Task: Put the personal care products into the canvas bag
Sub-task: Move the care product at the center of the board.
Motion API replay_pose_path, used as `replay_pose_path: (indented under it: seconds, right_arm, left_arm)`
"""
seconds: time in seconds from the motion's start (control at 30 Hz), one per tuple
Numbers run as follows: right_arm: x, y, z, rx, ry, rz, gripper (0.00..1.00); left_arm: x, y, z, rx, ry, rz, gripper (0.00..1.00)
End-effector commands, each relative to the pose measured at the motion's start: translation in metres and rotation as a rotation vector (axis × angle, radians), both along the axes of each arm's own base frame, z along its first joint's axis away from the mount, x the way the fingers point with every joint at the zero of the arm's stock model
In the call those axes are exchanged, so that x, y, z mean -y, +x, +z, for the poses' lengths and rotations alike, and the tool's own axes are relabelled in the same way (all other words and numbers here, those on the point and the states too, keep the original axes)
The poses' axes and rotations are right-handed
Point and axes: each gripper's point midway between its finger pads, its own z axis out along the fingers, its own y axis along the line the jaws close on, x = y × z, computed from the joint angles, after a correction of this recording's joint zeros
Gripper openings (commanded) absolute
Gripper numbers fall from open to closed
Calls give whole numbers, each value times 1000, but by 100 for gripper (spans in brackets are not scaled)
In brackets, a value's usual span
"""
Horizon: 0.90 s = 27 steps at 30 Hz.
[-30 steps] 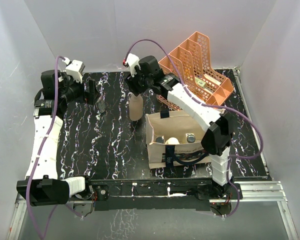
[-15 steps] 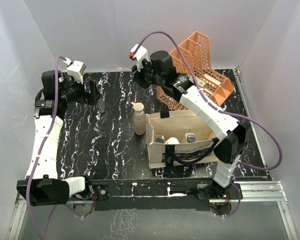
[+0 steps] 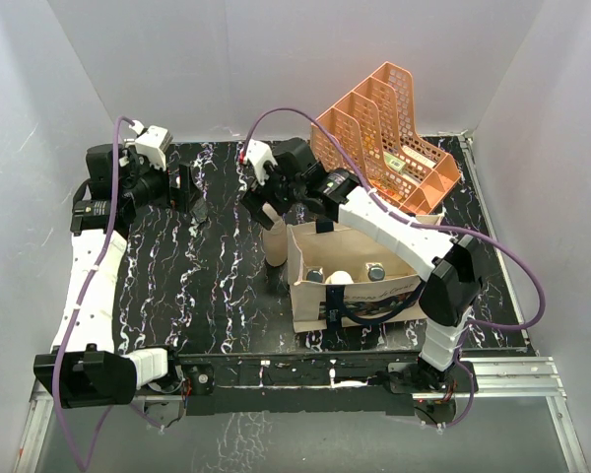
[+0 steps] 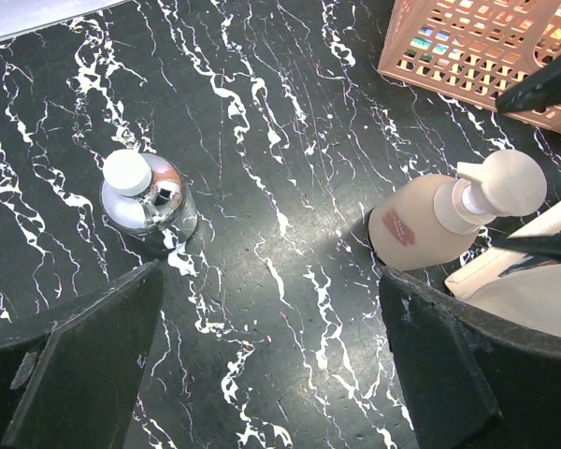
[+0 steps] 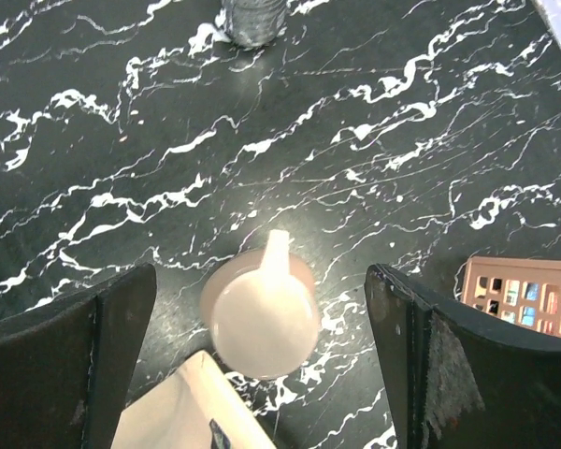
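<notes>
My right gripper [image 5: 260, 276] hangs straight above the tan pump bottle [image 5: 262, 323], fingers spread wide, with a clear gap on either side of it, so nothing is gripped. The bottle stands upright on the black marbled table [image 3: 197, 296], just beside the left corner of the canvas bag [image 3: 350, 296] — whether it touches the fabric I cannot tell. Looking into the bag from above, I see three capped bottles already sitting inside. The peach mesh organizer [image 3: 384, 128] stands behind the bag at the far right. Over on my left, the left gripper [image 4: 269, 271] is wide open too and holds nothing, above bare table. The silver bottle [image 4: 150, 192] with its white cap stands upright ahead of my left-hand finger, well apart from the tan one.
</notes>
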Motion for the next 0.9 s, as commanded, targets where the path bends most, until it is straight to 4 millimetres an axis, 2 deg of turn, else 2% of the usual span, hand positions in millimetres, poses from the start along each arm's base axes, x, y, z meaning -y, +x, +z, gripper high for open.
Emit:
replay_pose_path:
  seconds: [0.0,0.13,0.27,0.63,0.87]
  right_arm:
    - [11,-2,24,62,1,-58,98]
    - [16,-5,4,24,-32,-74,98]
    - [18,-6,-7,6,-52,-76,98]
    - [10,-12,-15,-35,-34,-43,80]
    - [7,-9,-15,-36,-32,-45,78]
  left_arm:
    - [1,-7,15,56,5,-15,96]
    - [2,-8,15,57,5,-18,96]
    - [2,-8,16,60,6,-19,96]
    - [2,-9,17,61,9,-20,96]
    - [2,-9,17,63,12,-23,96]
